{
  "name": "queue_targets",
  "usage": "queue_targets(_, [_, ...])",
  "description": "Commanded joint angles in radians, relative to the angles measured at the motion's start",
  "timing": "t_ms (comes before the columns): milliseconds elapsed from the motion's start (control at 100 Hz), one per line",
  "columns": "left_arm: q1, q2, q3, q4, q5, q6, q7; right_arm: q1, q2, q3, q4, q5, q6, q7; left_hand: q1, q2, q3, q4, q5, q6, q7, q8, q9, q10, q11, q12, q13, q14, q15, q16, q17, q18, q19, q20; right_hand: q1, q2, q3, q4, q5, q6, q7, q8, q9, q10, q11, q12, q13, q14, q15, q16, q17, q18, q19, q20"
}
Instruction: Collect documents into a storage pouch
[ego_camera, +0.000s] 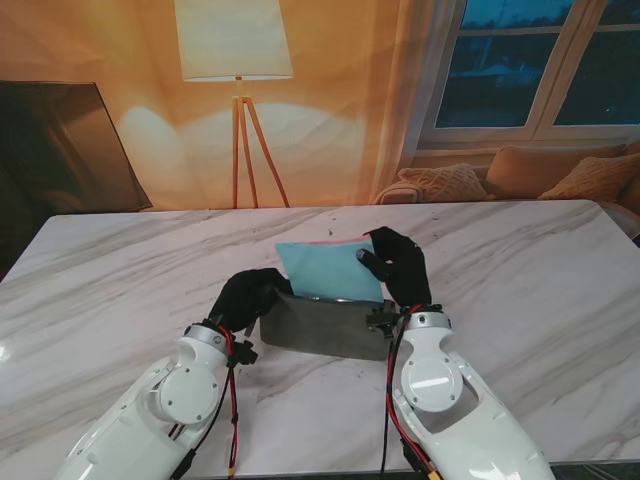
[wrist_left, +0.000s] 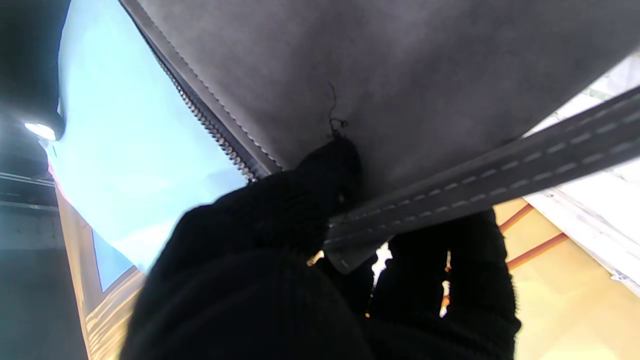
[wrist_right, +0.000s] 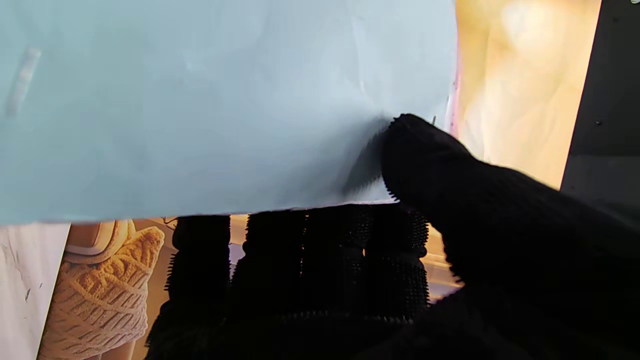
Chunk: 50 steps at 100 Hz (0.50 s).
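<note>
The grey pouch (ego_camera: 325, 328) stands up on the marble bench (ego_camera: 520, 270), right in front of the two white arms; its zipper (wrist_left: 210, 125) is undone, so the top is open like a mouth; the left robot hand (ego_camera: 250, 296), in a black glove, is closed on the pouch at its left end, with a grey strap (wrist_left: 480, 185) running across its fingers (wrist_left: 450, 270); I think it holds on there so the pouch does not fall over or slide away while something goes in.

The blue papers (ego_camera: 328, 268) stick up out of the open top, tilted a bit, with a thin pink edge showing behind them; part of the papers is down inside the pouch already and much of them is above it; the right robot hand (ego_camera: 398, 266) is pinched on the right edge of the blue papers, thumb (wrist_right: 425, 160) on one face and the other fingers on the back; I think it grips the edge like that so it can steer the papers down without bending them.

It looks like the job is in the middle; the papers need a push down till they are all inside; the risk, I would guess, is that a corner catches on the zipper teeth and the sheet crumples.

A lamp (ego_camera: 236, 60) glows by the wall behind the bench.
</note>
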Motion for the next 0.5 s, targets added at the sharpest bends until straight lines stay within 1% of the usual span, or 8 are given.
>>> queue_targets(0, [0.003, -0.011, 0.0, -0.015, -0.011, 0.002, -0.006, -0.009, -0.007, -0.003, -0.011, 0.013, 0.008, 0.015, 0.022, 0.041, -0.009, -0.021, 0.054, 0.032, 0.063, 0.045, 0.048, -0.005, 0.04, 0.017, 0.002, 0.052, 0.036, 0.011, -0.032, -0.048, -0.011, 0.021, 0.097, -0.005, 0.088, 0.006, 0.098, -0.167, 0.137, 0.058, 0.025, -0.042, 0.015, -0.006, 0.022, -0.045, 0.007, -0.008, 0.006, -0.053, 0.016, -0.009])
queue_targets(160, [0.011, -0.014, -0.006, -0.022, -0.027, 0.006, 0.001, -0.021, -0.011, 0.0, -0.008, 0.039, 0.007, 0.01, 0.023, 0.037, -0.008, -0.021, 0.055, 0.034, 0.062, 0.05, 0.052, -0.002, 0.039, 0.015, 0.008, 0.054, 0.034, 0.006, -0.03, -0.047, -0.012, 0.022, 0.096, -0.011, 0.096, 0.005, 0.102, -0.17, 0.141, 0.062, 0.027, -0.048, 0.018, -0.006, 0.024, -0.05, 0.006, -0.008, 0.007, -0.056, 0.014, -0.012])
queue_targets(490, [0.022, -0.021, -0.016, -0.034, -0.049, 0.015, 0.016, -0.054, -0.013, 0.025, -0.035, 0.105, 0.02, 0.013, 0.022, 0.033, 0.0, -0.022, 0.06, 0.036, 0.059, 0.058, 0.058, -0.002, 0.043, 0.015, 0.012, 0.058, 0.038, 0.004, -0.027, -0.044, -0.011, 0.024, 0.096, -0.018, 0.105, 0.003, 0.106, -0.174, 0.145, 0.069, 0.031, -0.051, 0.023, -0.006, 0.03, -0.05, 0.003, -0.006, 0.008, -0.059, 0.009, -0.02])
